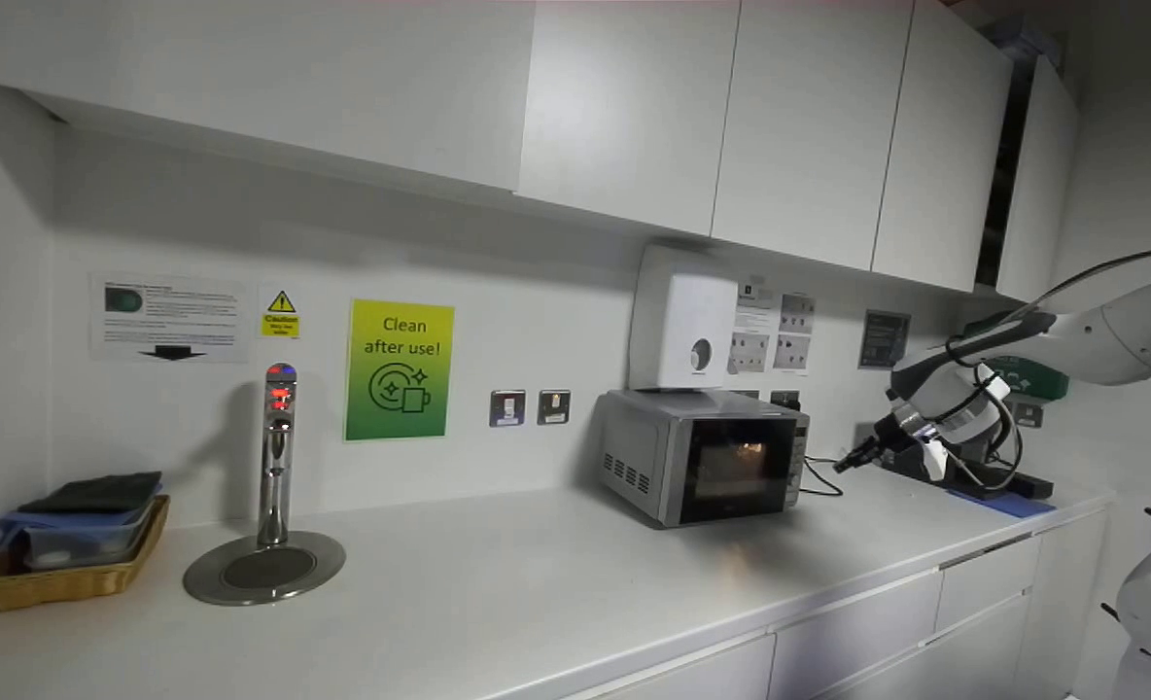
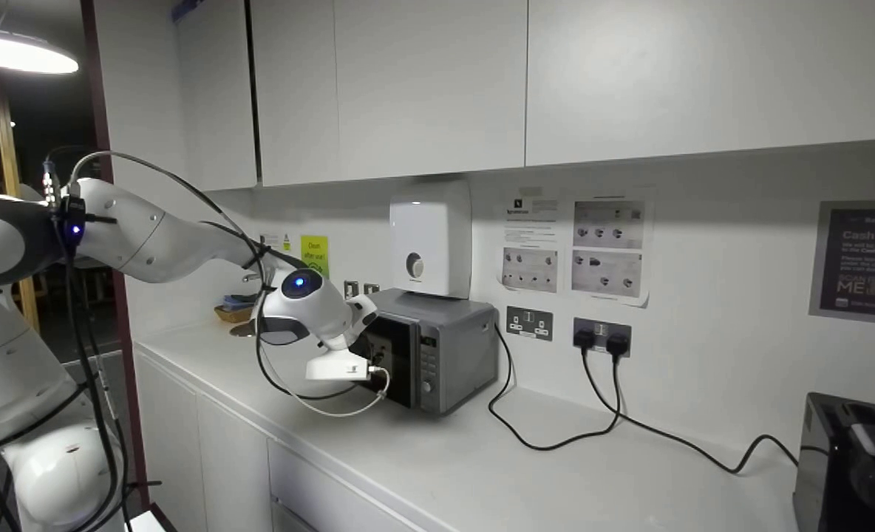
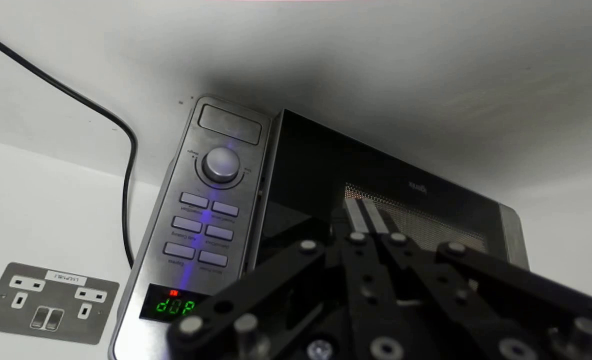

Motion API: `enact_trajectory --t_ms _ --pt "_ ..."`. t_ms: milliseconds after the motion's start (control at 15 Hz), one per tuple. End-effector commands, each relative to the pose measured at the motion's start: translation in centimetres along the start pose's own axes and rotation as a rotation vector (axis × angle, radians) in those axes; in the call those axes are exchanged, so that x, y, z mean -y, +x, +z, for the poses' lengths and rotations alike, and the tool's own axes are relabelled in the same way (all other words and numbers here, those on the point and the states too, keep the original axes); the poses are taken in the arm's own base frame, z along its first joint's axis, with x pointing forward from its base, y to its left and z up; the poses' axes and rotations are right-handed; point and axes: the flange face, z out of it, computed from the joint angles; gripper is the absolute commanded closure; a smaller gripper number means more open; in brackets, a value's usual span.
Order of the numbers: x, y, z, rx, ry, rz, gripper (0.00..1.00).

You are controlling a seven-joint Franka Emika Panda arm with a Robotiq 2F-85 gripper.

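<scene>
- So the arm point(image 2: 179, 247) reaches out over the desk point(image 1: 537, 583), forearm sloping downward, wrist point(image 2: 319, 303) bent in front of the microwave point(image 1: 697, 452). A white cable point(image 2: 338, 415) loops below it.
- Microwave's sitting on the desk, kinda angled near the wall point(image 1: 537, 331), display point(image 3: 173, 302) lit green. Its labels read upside down in the wrist view btw.
- Right above that there's a white dispenser point(image 1: 682, 321), and cupboards point(image 1: 624, 117) run along the top.
- Further down the desk: a shiny tap point(image 1: 277, 476), then a wicker basket point(image 1: 60, 588) with some cloths point(image 1: 99, 493) piled in. Both well apart from the arm.
- Other side has a socket point(image 2: 601, 326) with two black plugs point(image 2: 584, 338) in, plus a dark machine point(image 2: 855, 465) cut off at the edge of an exterior view.
- View-wise, the wrist hides a chunk of the microwave door point(image 3: 376, 165) in an exterior view, and the claw point(image 3: 365, 215) covers part of its window point(image 3: 421, 225) in the wrist view.
- Claw's fully closed, fingers point(image 3: 354, 215) together, nothing held. It points toward the door, and an exterior view shows it apart from the microwave.
</scene>
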Motion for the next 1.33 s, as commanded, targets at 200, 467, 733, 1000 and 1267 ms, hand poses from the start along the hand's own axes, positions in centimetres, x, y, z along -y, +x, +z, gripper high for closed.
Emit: enact_trajectory --t_ms 200,467,733,1000,1267 --pt "0.0 0.0 0.0 0.000 0.000 0.000 0.99" --pt "0.0 0.3 0.0 -0.009 0.001 0.016 1.00" --pt "0.4 1.6 -0.4 -0.032 0.004 0.060 1.00" --pt "1.2 3.5 -0.2 -0.050 -0.005 0.114 1.00" --pt "2.3 5.9 -0.2 -0.075 -0.005 0.174 1.00"
